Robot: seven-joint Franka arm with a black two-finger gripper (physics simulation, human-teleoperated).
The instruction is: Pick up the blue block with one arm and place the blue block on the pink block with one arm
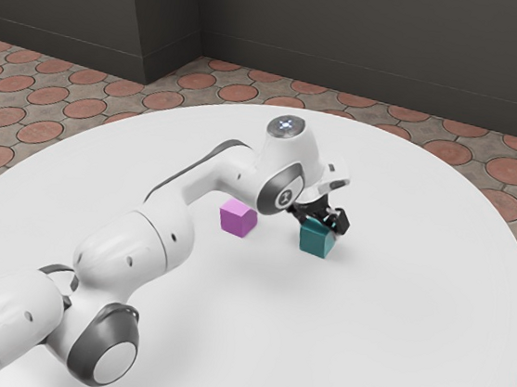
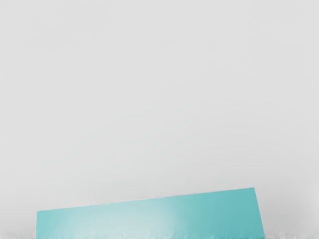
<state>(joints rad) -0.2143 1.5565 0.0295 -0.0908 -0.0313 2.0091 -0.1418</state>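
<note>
— Two blocks on the counter (image 1: 395,303), yes? Where is the blue one?
— The blue block (image 1: 316,242), rather teal to my eye, sits on the counter near the pink block (image 1: 237,218), toward the exterior view's right, and they do not touch.
— And the tool (image 1: 323,221)?
— It is low, right at the top of the blue block. I think it is there because the grasp must come before any lifting. In the wrist view the blue block (image 2: 149,216) is a wide strip directly under the hand, so the hand seems well lined up over it.
— Is it clamped on it?
— I cannot tell. The tool's dark parts blend together, and the arm (image 1: 284,173) partly covers them. Apart or pressing, it is not visible to me.
— Anything else hidden?
— The wrist view cuts off the blue block's near edge.
</note>
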